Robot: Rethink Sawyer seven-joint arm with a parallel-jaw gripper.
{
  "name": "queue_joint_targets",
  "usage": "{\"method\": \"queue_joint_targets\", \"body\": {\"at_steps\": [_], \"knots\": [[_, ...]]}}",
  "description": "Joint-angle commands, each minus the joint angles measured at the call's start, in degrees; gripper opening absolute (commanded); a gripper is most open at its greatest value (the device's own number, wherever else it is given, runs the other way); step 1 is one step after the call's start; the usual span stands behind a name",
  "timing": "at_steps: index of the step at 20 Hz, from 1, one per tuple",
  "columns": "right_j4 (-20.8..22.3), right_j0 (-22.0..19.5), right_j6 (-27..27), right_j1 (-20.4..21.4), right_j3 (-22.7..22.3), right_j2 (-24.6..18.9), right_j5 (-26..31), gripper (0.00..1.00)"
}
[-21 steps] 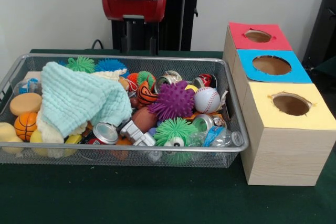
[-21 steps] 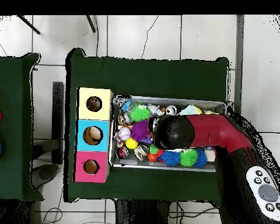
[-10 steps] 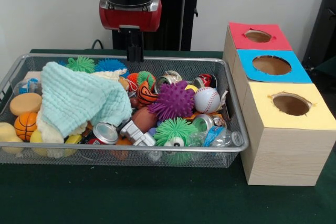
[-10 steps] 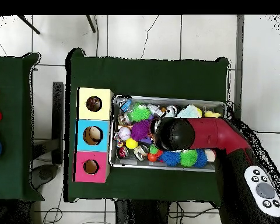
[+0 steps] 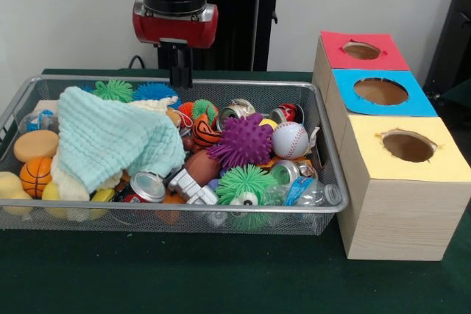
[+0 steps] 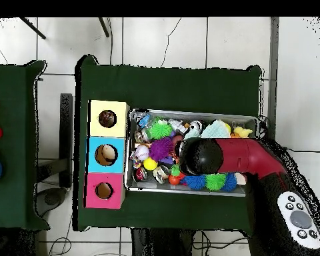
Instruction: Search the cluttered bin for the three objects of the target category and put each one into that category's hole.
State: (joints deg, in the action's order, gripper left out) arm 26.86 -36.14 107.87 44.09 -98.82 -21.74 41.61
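A wire mesh bin (image 5: 176, 212) holds a jumble of toys. In it lie a purple spiky ball (image 5: 243, 141), a baseball (image 5: 290, 140), a green spiky ball (image 5: 241, 182), a small basketball (image 5: 35, 174), a striped football (image 5: 205, 131), several cans such as the can (image 5: 150, 186), and a clear bottle (image 5: 315, 193). A mint cloth (image 5: 110, 141) covers the left part. My gripper (image 5: 181, 80) hangs high above the middle of the bin, touching nothing. In the overhead view the arm's head (image 6: 201, 155) hides it.
Three wooden boxes with round holes stand in a row right of the bin: yellow top (image 5: 441, 163) nearest, blue (image 5: 344, 95) in the middle, red (image 5: 335, 43) farthest. In the overhead view they lie left of the bin's rim (image 6: 189, 112).
The gripper has come down a little and drifted left over the bin. Its two separate black bars now show as one. The toys have not moved.
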Motion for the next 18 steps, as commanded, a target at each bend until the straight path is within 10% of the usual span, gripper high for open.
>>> {"method": "queue_joint_targets", "body": {"at_steps": [1, 5, 18], "knots": [[6.5, 5.8, 10.4, -7.3, 1.3, 7.4, -7.0, 0.00], [6.3, 8.0, 11.4, -14.8, 5.5, 9.4, -11.6, 0.00], [2.3, 11.9, 7.3, -20.9, 12.4, 11.2, -10.3, 0.00]]}}
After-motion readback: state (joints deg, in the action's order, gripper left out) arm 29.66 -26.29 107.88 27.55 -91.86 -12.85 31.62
